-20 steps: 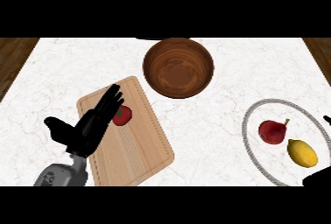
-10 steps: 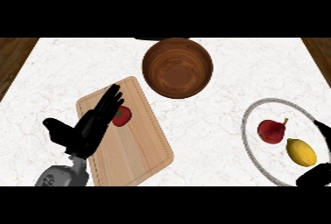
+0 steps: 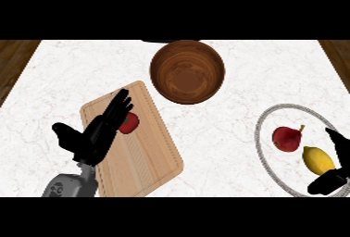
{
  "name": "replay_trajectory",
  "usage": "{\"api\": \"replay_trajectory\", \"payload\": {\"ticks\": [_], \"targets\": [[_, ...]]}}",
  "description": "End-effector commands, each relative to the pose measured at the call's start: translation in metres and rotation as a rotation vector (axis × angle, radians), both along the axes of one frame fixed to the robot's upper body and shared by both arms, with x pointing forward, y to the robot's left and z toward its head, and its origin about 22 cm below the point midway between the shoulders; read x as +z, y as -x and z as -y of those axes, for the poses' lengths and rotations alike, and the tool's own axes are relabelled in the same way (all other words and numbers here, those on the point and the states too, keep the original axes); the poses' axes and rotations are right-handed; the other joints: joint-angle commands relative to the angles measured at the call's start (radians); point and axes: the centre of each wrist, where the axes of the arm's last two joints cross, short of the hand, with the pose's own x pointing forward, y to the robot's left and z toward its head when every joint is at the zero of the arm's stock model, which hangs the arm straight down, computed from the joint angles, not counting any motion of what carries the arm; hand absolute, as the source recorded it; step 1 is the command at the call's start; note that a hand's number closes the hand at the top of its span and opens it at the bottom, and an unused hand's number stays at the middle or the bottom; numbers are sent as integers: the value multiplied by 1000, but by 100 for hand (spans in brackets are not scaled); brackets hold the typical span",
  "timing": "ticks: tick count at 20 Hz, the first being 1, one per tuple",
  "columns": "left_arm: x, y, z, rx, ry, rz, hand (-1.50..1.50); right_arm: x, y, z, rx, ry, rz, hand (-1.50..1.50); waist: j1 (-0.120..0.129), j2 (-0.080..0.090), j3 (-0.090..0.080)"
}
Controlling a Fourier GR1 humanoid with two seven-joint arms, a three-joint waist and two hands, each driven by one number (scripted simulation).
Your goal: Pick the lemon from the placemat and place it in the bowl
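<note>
Fingers, left hand (image 3: 92, 139): straight and spread, grasping nothing. They slant toward the upper right, and the thumb sticks out to the left.
Fingers, right hand (image 3: 340, 146): released. One dark finger lies just above and right of the lemon and another part of the hand sits below it, neither curled round the fruit.
Hands, count: two, both black, one at each lower side of the frame.
Left hand, pose: palm over the left edge of the cutting board (image 3: 147, 157), fingertips lying across part of the round red fruit (image 3: 130, 124); the grey forearm comes in from the lower left.
Right hand, pose: only a little shows at the right edge, low in the frame, over the right side of the placemat (image 3: 259, 139).
Lemon (image 3: 318, 159), count: one, yellow, lying on the placemat at the lower right, between the two visible parts of the right hand. Whether the hand touches it cannot be told.
Bowl (image 3: 186, 71), count: one, brown wood, at top centre, well apart from the lemon.
Placemat, count: one, round, pale with a grey rim, at the right.
Red fruits, count: two — the round one on the board, and a stalked red fruit (image 3: 287, 138) on the placemat just up and left of the lemon.
Cutting board, count: one, pale wood, tilted, at the lower left.
Counter (image 3: 68, 74): white marble under everything.
</note>
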Motion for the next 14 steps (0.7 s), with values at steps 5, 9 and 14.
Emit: {"api": "replay_trajectory", "payload": {"ticks": [5, 9, 14], "targets": [[0, 6, -1, 15, 13, 8, 0, -24, 5, 18, -15, 9, 12, -150, 0, 0, 0], [10, 7, 4, -4, 0, 11, 0, -33, 5, 13, -26, 21, 7, -150, 0, 0, 0], [15, 7, 4, 2, 13, 1, 0, -31, -11, 2, -33, 11, 31, -150, 1, 0, 0]]}}
